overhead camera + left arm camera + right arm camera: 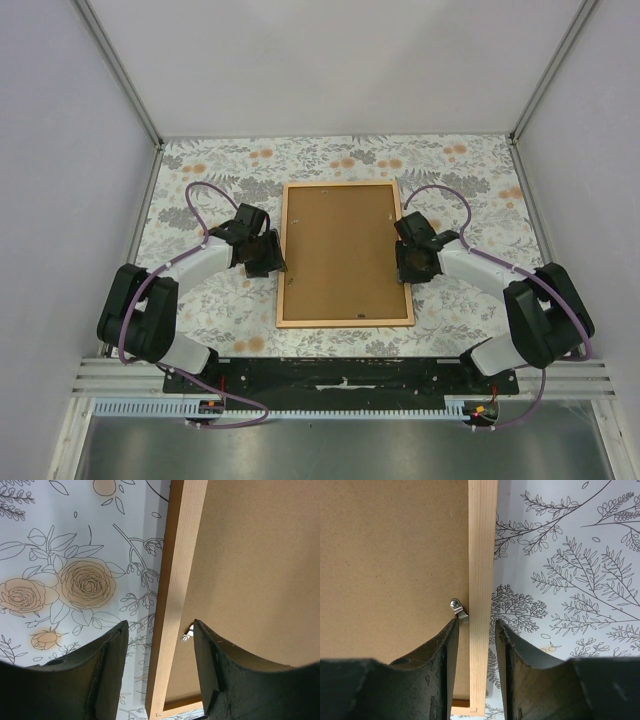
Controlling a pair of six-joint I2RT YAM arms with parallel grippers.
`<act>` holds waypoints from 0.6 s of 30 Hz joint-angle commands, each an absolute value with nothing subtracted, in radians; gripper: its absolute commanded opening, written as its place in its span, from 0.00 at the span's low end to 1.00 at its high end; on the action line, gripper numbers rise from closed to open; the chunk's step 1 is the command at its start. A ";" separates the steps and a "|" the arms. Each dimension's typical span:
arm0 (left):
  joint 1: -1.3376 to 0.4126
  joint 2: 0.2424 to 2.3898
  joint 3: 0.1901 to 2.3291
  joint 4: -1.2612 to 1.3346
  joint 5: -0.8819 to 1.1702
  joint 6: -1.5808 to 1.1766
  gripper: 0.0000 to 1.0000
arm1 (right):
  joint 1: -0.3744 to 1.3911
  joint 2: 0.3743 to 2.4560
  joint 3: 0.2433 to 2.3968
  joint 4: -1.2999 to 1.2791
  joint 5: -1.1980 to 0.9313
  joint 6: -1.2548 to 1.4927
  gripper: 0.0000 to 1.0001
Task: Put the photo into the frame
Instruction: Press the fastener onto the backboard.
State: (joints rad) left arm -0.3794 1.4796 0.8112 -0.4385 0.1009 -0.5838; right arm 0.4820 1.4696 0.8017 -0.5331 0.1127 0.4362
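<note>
**A:** Where is the frame (345, 321)?

**B:** Flat in the middle of the table (200, 170), back up, with its long sides running from the near edge toward the far edge. The brown board (342, 250) fills it. Only the overhead view shows it whole. Each wrist view catches just a strip of rail.

**A:** And the arms?

**B:** From above, the left gripper (268, 255) is at the frame's left rail and the right gripper (408, 262) at its right rail, both about halfway along. That view does not show how the jaws stand, because the dark housings cover them.

**A:** Do the wrist cameras show it?

**B:** Yes. The left gripper's fingers are spread wide, one over the flowered table top and one over the board. The rail lies between them with room on both sides. A small metal clip (187, 635) shows just beside the board-side finger.

**A:** The right?

**B:** Spread too, but narrower. The rail runs between the fingers, with the outer finger right at its edge; whether it touches I cannot tell. A slit stays open on the board side. A second clip (458, 608) sits in that slit, against the rail. The first clip can be made out from above.
</note>
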 commanded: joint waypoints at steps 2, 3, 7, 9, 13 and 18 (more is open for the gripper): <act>-0.382 1.466 0.804 -0.402 0.120 -0.609 0.61 | 0.492 1.494 0.827 -0.506 0.167 0.469 0.40; -0.380 1.470 0.804 -0.402 0.121 -0.611 0.60 | 0.492 1.497 0.825 -0.503 0.170 0.477 0.40; -0.382 1.470 0.804 -0.403 0.123 -0.609 0.60 | 0.494 1.500 0.822 -0.495 0.181 0.500 0.31; -0.383 1.468 0.805 -0.402 0.124 -0.607 0.60 | 0.495 1.502 0.822 -0.495 0.183 0.506 0.29; -0.380 1.471 0.804 -0.402 0.123 -0.607 0.60 | 0.497 1.505 0.815 -0.482 0.186 0.528 0.26; -0.382 1.477 0.804 -0.402 0.123 -0.606 0.60 | 0.503 1.497 0.813 -0.474 0.221 0.534 0.26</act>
